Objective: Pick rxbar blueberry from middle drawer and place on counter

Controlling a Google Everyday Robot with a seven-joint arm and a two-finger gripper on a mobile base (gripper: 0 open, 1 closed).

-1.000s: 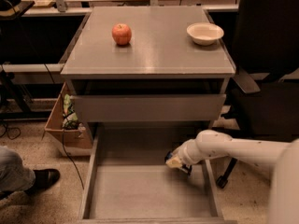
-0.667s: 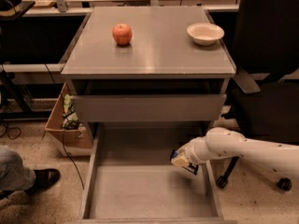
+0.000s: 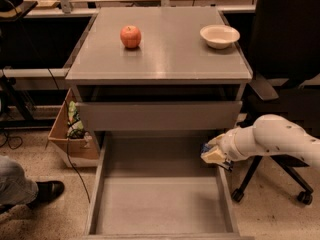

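At the lower left of the frame a person's leg and black shoe [image 3: 44, 190] are resting on the carpet, just beside a black cable. Right of them, a cardboard box [image 3: 66, 134] is leaning against the cabinet's left side. A green packet is showing inside it, its print too small to read.

The table [image 3: 165, 59] is filling the upper centre, its thin front edge running straight across above the drawers. An apple [image 3: 130, 36] is sitting towards the table's rear left and a white bowl [image 3: 219, 36] towards its rear right. They are well apart, with bare grey top lying between them and along the front edge.

Below, an upper drawer [image 3: 159, 115] is showing only its flat front. Under it the middle drawer [image 3: 160, 209] is standing pulled far out, its flat bottom lying open between low side walls.

At centre right the gripper [image 3: 212, 155] is hanging over the middle drawer's right wall, near the rear corner and well above the rim. Its jaws are clenched on the bar [image 3: 205, 147], which is showing only as dark blue slivers beside the tan fingers. Any lettering on it is hidden.

The white arm [image 3: 280, 141] is reaching in from the right edge, passing in front of a black office chair [image 3: 287, 59] that is crowding the cabinet's right side.
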